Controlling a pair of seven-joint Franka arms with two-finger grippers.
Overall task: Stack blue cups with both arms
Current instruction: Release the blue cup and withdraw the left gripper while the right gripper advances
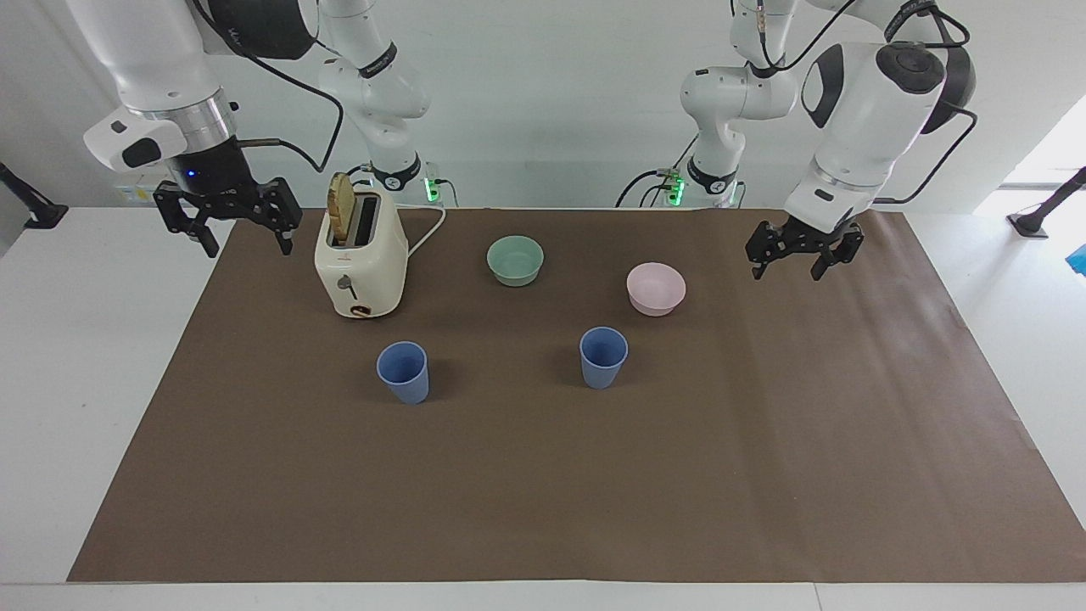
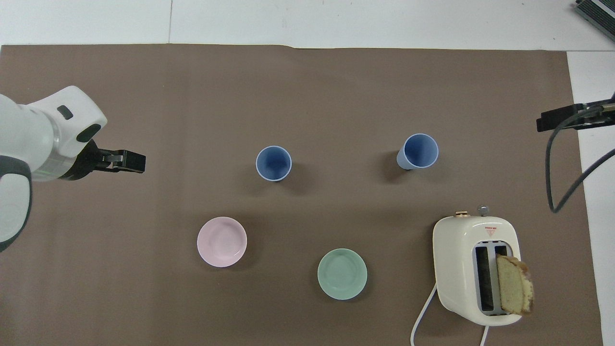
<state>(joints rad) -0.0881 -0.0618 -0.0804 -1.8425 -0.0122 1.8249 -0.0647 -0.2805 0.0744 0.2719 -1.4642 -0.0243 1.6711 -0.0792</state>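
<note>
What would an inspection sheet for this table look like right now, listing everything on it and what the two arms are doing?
Surface: brown mat covering a white table; no spills seen.
Job's things: two blue cups, both upright, apart, unstacked; one nearest the toaster, the other nearest the pink bowl.
Clutter: toaster with a slice of bread sticking up; green bowl; pink bowl.
Grippers: left gripper open, empty, raised over the mat; right gripper open, empty, raised at the mat's edge beside the toaster.
Cables: white toaster cord on the mat; dark cables on both arms.
Surroundings: green lights at the bases of the two arms by the wall.
</note>
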